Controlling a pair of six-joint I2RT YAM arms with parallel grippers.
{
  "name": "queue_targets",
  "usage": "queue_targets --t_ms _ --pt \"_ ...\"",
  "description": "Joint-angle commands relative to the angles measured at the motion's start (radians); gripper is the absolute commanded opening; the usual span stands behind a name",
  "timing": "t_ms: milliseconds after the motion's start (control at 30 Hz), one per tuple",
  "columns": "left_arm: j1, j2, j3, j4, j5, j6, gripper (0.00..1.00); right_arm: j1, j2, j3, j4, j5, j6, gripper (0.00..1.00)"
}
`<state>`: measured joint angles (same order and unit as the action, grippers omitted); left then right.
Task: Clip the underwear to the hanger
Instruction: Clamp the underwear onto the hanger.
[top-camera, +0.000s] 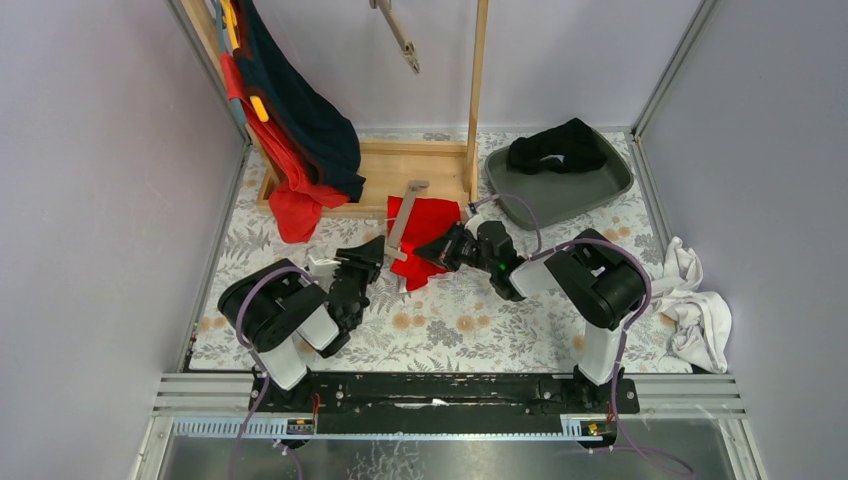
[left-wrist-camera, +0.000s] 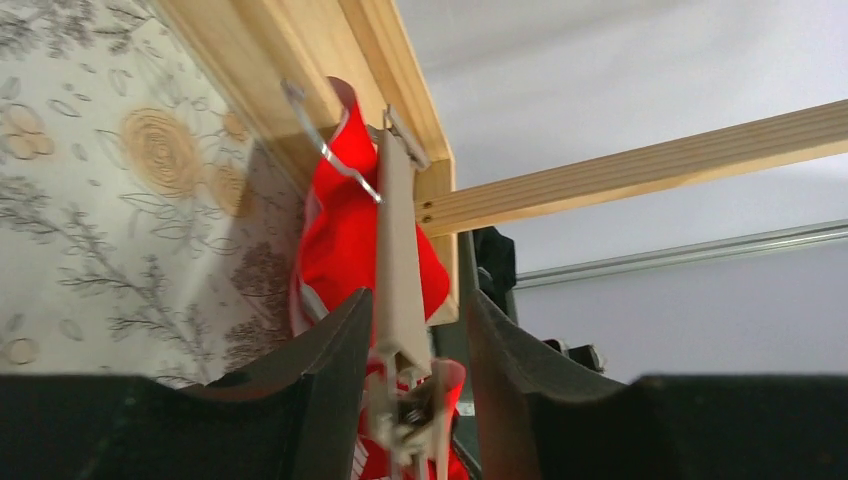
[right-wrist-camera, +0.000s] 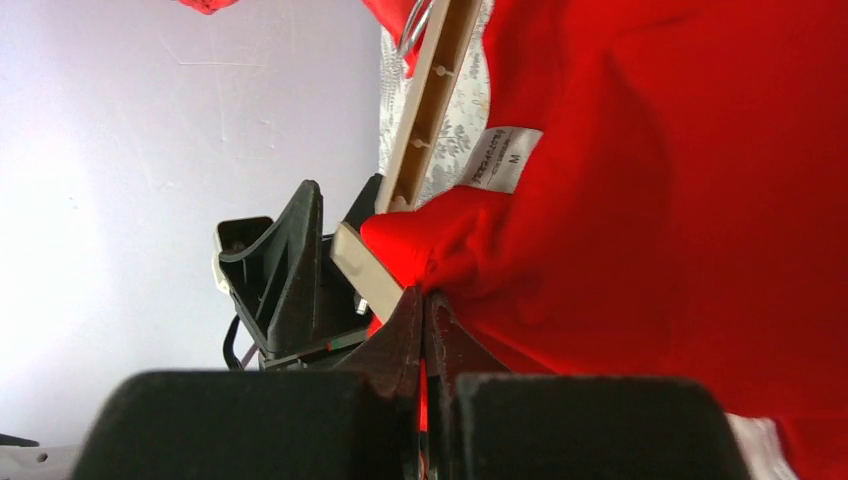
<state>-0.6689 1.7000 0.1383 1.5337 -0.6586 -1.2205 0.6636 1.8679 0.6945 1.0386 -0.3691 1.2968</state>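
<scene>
On the mat (top-camera: 480, 330), hanger (top-camera: 405, 215) across red underwear (top-camera: 432, 222); right gripper (right-wrist-camera: 422, 300) pinched shut on its edge, left gripper (left-wrist-camera: 410, 300) astride clip (left-wrist-camera: 410, 415), squeeze unclear. Seemingly unclipped yet; clamping left to do.

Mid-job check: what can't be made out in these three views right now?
- Left wrist: the hanger clip runs off the bottom edge between the jaws of the left gripper. Whether they squeeze it, or it bites the red underwear, is unclear.
- Top external: that clip is in plain view beside the left gripper.
- Right wrist: the hanger is cut by the top edge, and the label has fine print too small to read.
</scene>
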Motion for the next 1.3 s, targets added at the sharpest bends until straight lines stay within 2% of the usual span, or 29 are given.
queue_targets --t_ms 0,167,300,367,433,500,600,667,733,800,867,967,1100,1267 --pt "-0.004 0.024 -0.037 0.071 -0.046 -0.026 0.42 -0.024 -0.003 -0.023 0.05 -0.013 -0.04 0.0" --pt "-0.003 0.023 -0.091 0.071 -0.064 -0.019 0.58 -0.042 0.007 -0.04 0.045 -0.017 -0.056 0.0" --pt "-0.003 -0.02 -0.13 0.072 -0.112 0.011 0.59 -0.046 0.014 -0.033 -0.009 -0.034 -0.095 0.0" --pt "-0.003 -0.08 -0.135 0.071 -0.116 0.091 0.65 -0.047 0.01 -0.013 -0.085 -0.049 -0.152 0.01" --pt "-0.003 -0.153 -0.133 0.069 -0.096 0.179 0.75 -0.049 -0.005 0.012 -0.177 -0.037 -0.228 0.21" --pt "-0.002 -0.222 -0.128 0.069 -0.063 0.271 0.78 -0.051 -0.038 0.038 -0.267 0.01 -0.33 0.41" --pt "0.001 -0.31 -0.108 0.063 0.004 0.385 0.83 -0.051 -0.089 0.111 -0.429 0.09 -0.474 0.57" --pt "0.011 -0.35 -0.094 0.043 0.021 0.387 0.88 -0.052 -0.105 0.172 -0.508 0.127 -0.549 0.64" --pt "0.03 -0.38 -0.083 0.027 0.047 0.368 0.94 -0.054 -0.092 0.227 -0.54 0.138 -0.604 0.64" --pt "0.08 -0.398 -0.059 -0.003 0.146 0.357 0.99 -0.059 -0.059 0.281 -0.549 0.12 -0.63 0.64" --pt "0.149 -0.416 -0.013 -0.11 0.284 0.306 1.0 -0.069 -0.019 0.32 -0.524 0.089 -0.634 0.63" --pt "0.211 -0.414 0.053 -0.217 0.414 0.312 1.0 -0.085 0.048 0.374 -0.482 0.036 -0.624 0.62" --pt "0.28 -0.37 0.099 -0.2 0.536 0.286 1.0 -0.094 0.115 0.45 -0.504 -0.002 -0.633 0.62" --pt "0.353 -0.293 0.105 -0.112 0.651 0.218 1.0 -0.095 0.049 0.4 -0.599 0.05 -0.648 0.65"
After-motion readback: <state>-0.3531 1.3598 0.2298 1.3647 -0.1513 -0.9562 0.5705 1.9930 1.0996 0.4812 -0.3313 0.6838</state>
